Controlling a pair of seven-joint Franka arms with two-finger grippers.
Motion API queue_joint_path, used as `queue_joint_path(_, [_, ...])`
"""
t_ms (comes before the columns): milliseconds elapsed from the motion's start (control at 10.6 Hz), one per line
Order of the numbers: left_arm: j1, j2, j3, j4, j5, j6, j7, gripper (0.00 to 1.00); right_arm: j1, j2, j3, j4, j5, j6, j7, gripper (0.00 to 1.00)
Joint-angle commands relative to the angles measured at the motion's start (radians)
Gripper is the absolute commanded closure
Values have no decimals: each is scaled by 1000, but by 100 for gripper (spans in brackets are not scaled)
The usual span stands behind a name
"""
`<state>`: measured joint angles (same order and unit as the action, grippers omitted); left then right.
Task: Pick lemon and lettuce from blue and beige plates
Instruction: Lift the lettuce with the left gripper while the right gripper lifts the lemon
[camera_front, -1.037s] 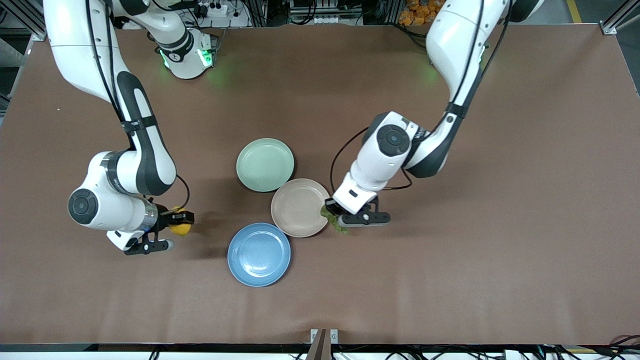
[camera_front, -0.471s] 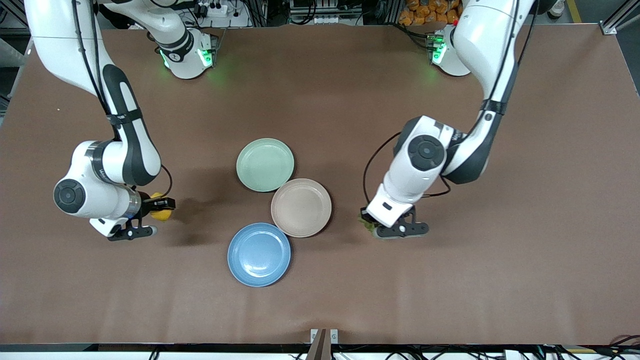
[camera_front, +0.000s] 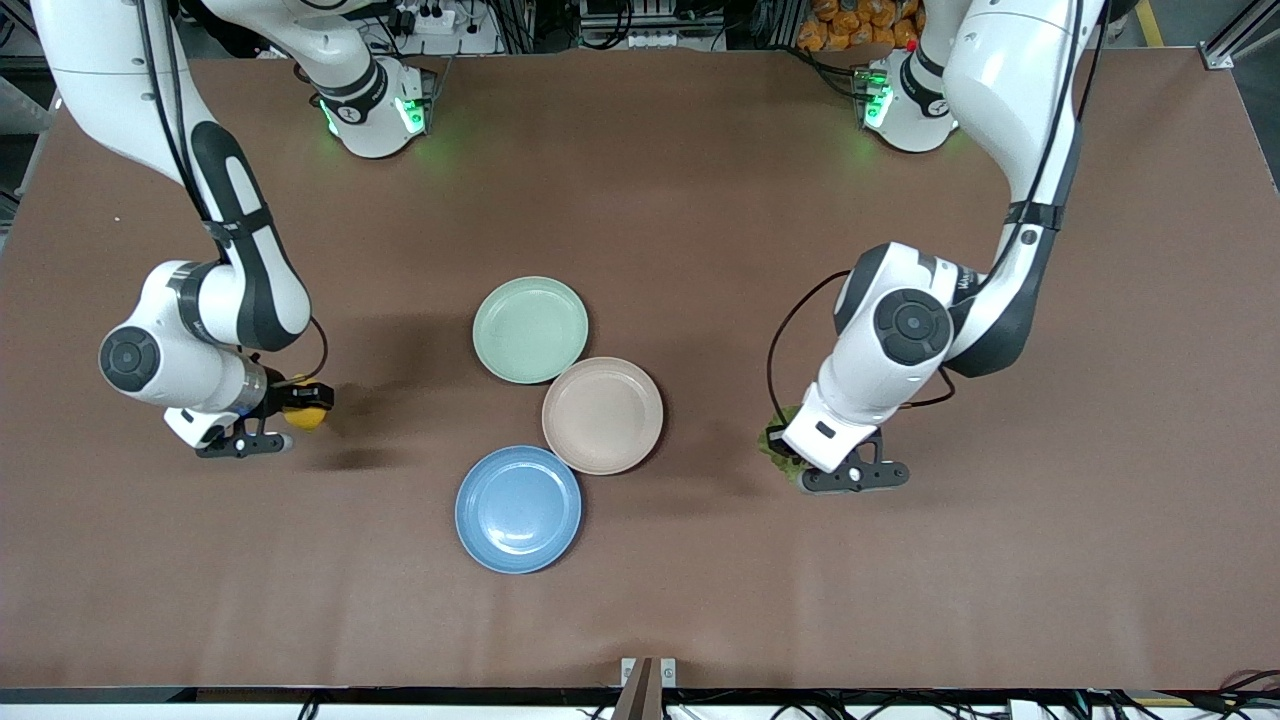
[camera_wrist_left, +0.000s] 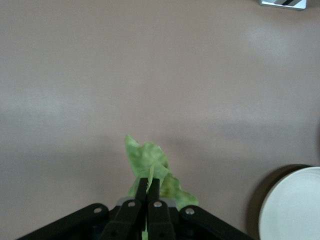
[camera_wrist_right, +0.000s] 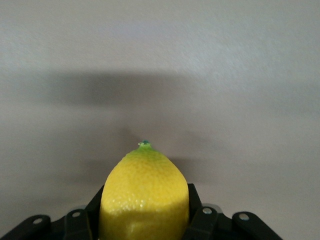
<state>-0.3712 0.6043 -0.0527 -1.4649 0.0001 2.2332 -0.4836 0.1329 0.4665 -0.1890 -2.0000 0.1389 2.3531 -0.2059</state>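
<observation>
My right gripper (camera_front: 300, 404) is shut on a yellow lemon (camera_front: 303, 417), held over bare table toward the right arm's end, away from the plates; the lemon (camera_wrist_right: 144, 195) fills the right wrist view between the fingers. My left gripper (camera_front: 783, 452) is shut on a green lettuce leaf (camera_front: 779, 457), over bare table toward the left arm's end; the leaf (camera_wrist_left: 148, 167) hangs from the closed fingertips in the left wrist view. The blue plate (camera_front: 518, 508) and the beige plate (camera_front: 602, 414) sit mid-table with nothing on them.
A pale green plate (camera_front: 530, 329) lies beside the beige plate, farther from the front camera. A plate's rim (camera_wrist_left: 292, 207) shows at the edge of the left wrist view. Brown table surface surrounds the plates.
Both arms moved outward from the plates: the right gripper carried the lemon toward the right arm's end, the left gripper carried the lettuce off the beige plate's rim toward the left arm's end.
</observation>
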Motion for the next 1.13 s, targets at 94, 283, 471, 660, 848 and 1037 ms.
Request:
queue_joint_path(94, [52,-34,-4,-20,23,-52,91,100,-25,-46,20,-94,-16,81,-7,57])
queue_joint_path(283, [75,-31,-4,-22,35,-72,134,100,-25,-35,25,-94,-13,90,-1,57])
queue_joint_path(471, [100,-32,-4,-25,66,-84,157,100,-25,-9,28,-92,-7,121,0,57])
queue_joint_path(660, [138,-32,-6,-35,66,-105,168,100,-29,15,43,-89,-5,149,5,57])
queue_joint_path(848, [179,-26,-6,-48,66,-162,206,100,-30,21,45,-86,-5,149,3,57])
queue_joint_path(1037, [227,-26,-6,-48,66,-176,276,100,-30,29,45,-83,-5,150,3,50])
